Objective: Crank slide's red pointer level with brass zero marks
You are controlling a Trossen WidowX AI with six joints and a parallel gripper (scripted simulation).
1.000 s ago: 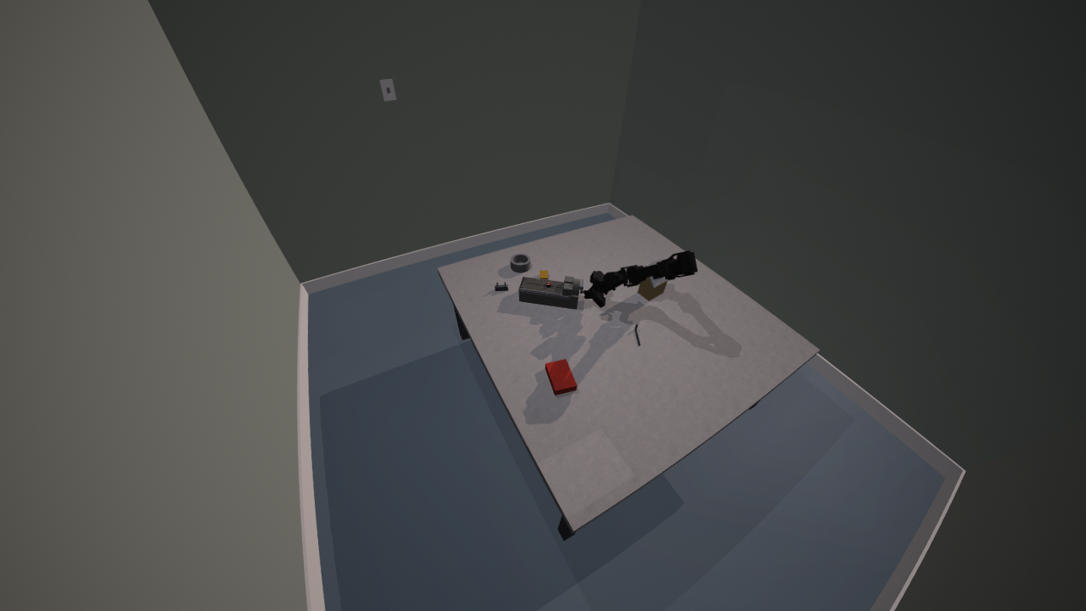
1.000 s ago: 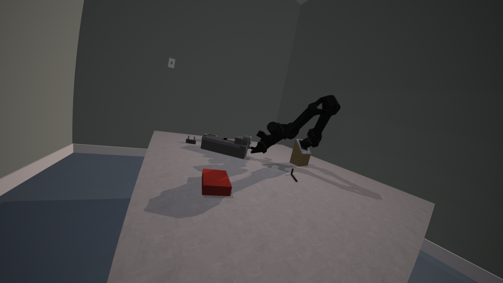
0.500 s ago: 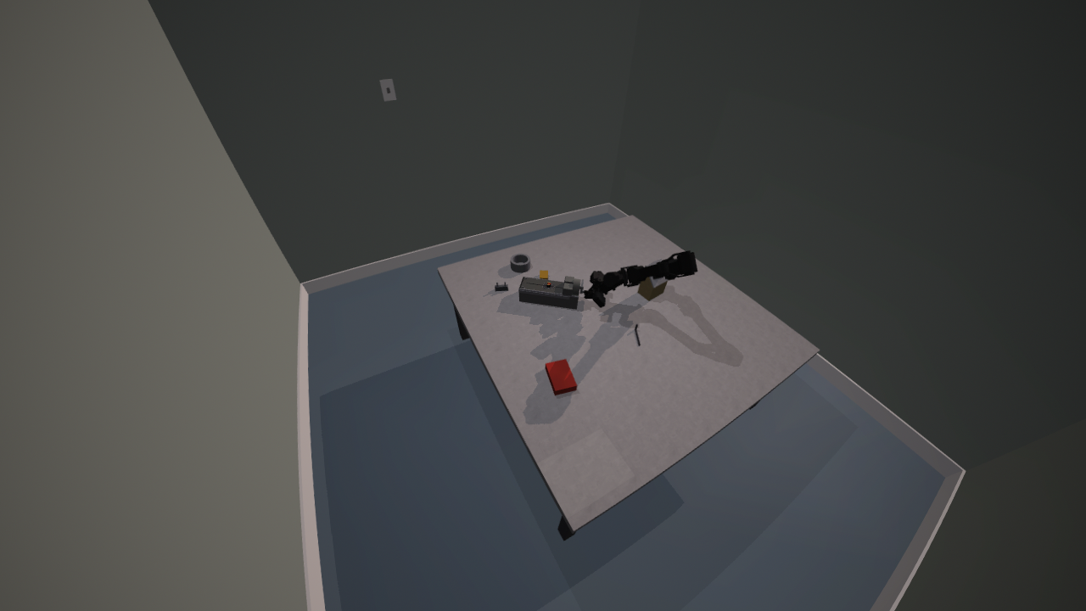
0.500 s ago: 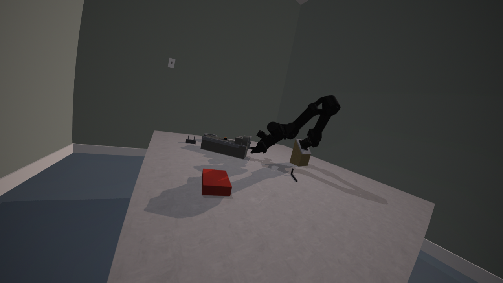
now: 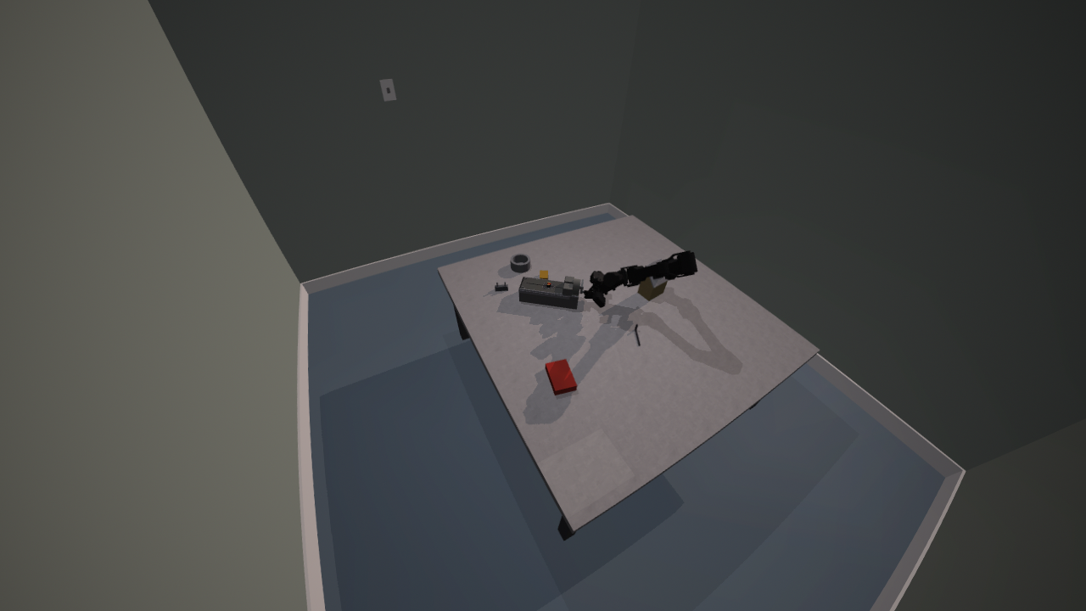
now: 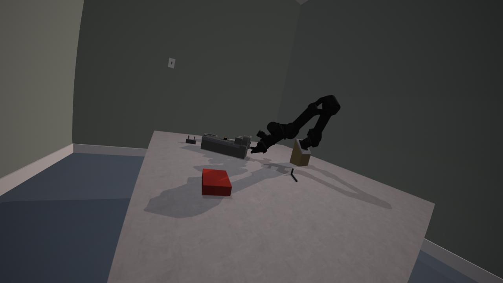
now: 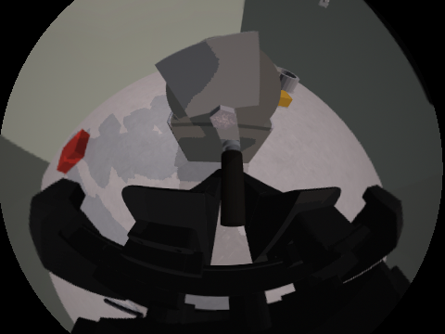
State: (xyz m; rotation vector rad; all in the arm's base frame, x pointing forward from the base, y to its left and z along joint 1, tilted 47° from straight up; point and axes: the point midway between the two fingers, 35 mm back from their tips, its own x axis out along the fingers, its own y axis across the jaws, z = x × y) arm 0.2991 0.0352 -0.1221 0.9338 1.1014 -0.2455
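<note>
The machine [image 5: 548,296] [image 6: 223,147] [image 7: 222,139] is a long grey box with a slide on top and a crank at its end towards the arm. The crank's dark handle [image 7: 233,190] points down towards me in the wrist view. My gripper [image 7: 228,173] [image 6: 251,150] [image 5: 586,295] is shut on this handle, one finger on each side. A small orange and dark spot shows on the machine's top in the top and exterior views. The red pointer and the brass zero marks are too small to tell apart there, and the wrist view does not show them.
A red block [image 5: 560,377] [image 6: 215,181] [image 7: 74,150], a dark bent rod [image 5: 637,334] [image 6: 292,175], a grey ring [image 5: 520,262] [image 7: 289,81], a yellow block [image 5: 543,274] [image 7: 285,98] and a small two-pin part [image 5: 501,287] [image 6: 191,141] lie around the machine.
</note>
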